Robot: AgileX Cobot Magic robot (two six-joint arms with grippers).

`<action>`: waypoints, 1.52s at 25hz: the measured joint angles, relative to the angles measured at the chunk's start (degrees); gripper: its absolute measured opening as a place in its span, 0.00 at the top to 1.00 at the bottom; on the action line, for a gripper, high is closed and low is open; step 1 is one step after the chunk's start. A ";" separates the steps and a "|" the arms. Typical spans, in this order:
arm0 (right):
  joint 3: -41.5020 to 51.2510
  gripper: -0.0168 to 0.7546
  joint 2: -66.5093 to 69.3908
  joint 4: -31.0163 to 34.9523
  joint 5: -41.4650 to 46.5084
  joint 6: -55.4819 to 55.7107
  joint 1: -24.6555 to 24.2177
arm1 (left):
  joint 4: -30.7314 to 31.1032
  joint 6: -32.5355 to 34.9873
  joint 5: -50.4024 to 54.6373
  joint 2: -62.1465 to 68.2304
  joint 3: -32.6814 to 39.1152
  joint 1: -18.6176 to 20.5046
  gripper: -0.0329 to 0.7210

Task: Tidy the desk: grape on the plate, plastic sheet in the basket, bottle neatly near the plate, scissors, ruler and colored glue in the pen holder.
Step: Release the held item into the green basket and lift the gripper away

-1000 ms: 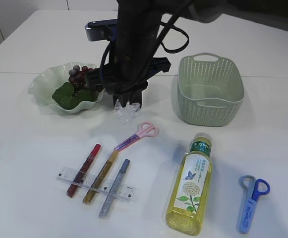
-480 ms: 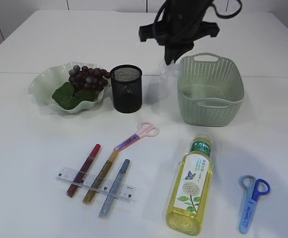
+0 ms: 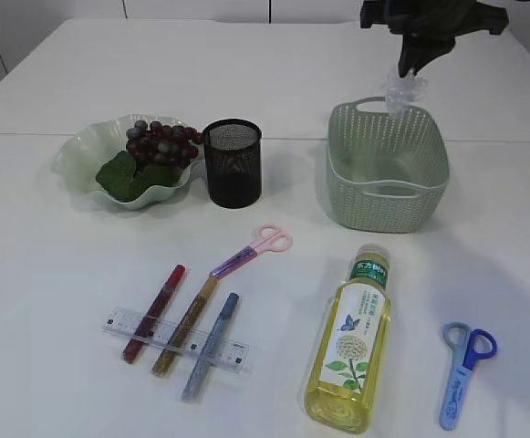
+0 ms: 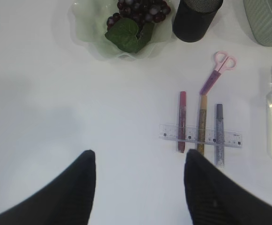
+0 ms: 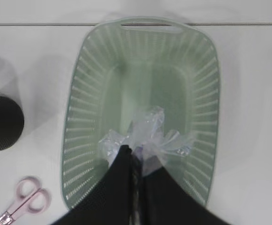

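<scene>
One job of the six looked finished as I watched: the grape [image 3: 160, 141] already lay on the plate [image 3: 82, 155], just left of the pen holder [image 3: 233, 162]. The second was under way. My right gripper [image 5: 135, 157] had its jaws pinched tight on the crumpled plastic sheet [image 5: 147, 136], hanging it over the basket [image 3: 388, 196], which stood to the right of the pen holder. From the wrist camera the sheet sat above the basket's middle; from the exterior view it hung over the far rim, clear of the floor, so I judged it not yet dropped in.

My left gripper [image 4: 138, 187] held its jaws wide with nothing between them, above bare table [image 4: 42, 117] on the near side of the pen holder, left of the ruler [image 3: 175, 336].

Everything else was untouched, as far as I could judge. The pink scissors [image 3: 254, 251] lay flat just in front of the pen holder. Nearer still, three colored glue tubes [image 3: 190, 324] lay side by side, with the clear ruler lying across them. The bottle [image 3: 351, 342] lay on its side in front of the basket, well apart from the plate. Blue scissors [image 3: 463, 370] lay to the right of the bottle, farthest from the pen holder. The pen holder itself looked empty, though I could not see its bottom.
</scene>
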 joint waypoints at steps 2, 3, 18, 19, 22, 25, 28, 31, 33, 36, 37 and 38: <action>-0.08 0.94 0.23 0.00 0.00 0.12 -0.42 | 0.00 0.00 0.00 0.00 0.00 0.00 0.38; -0.08 0.94 0.35 0.00 0.00 0.12 -0.42 | 0.00 0.00 0.00 0.00 0.00 0.00 0.38; -0.08 0.34 3.50 1.09 0.00 0.12 -0.55 | -0.14 0.00 0.00 0.00 0.00 0.00 0.39; -0.08 0.33 3.69 1.08 0.00 0.12 -0.55 | -0.14 0.00 0.00 0.00 0.00 0.00 0.39; -0.08 0.31 3.72 1.08 0.00 0.21 -0.55 | -0.14 0.00 0.00 0.00 0.00 0.00 0.39; -0.08 0.30 3.72 1.93 0.00 0.21 -0.55 | -0.14 0.00 0.00 0.00 0.00 0.00 0.39; -0.08 0.30 3.59 2.52 0.00 -0.03 -0.55 | -0.14 0.00 0.00 0.00 0.00 0.00 0.39; -0.08 0.30 2.23 2.94 0.00 -0.94 -0.55 | -0.14 0.00 0.00 0.00 0.00 0.00 0.39; 0.22 0.30 0.46 3.09 0.00 -1.56 -0.64 | -0.14 0.00 0.00 0.00 0.00 0.00 0.39; 2.54 0.30 -2.93 3.52 0.00 -2.72 -0.64 | -0.14 0.00 0.00 0.00 0.00 0.00 0.39; 3.87 0.30 -4.65 3.52 0.00 -3.16 -0.64 | -0.14 0.00 0.00 0.00 0.00 0.00 0.39; 5.46 0.30 -5.98 3.52 0.00 -3.30 -0.64 | -0.14 0.00 0.00 0.00 0.00 0.00 0.39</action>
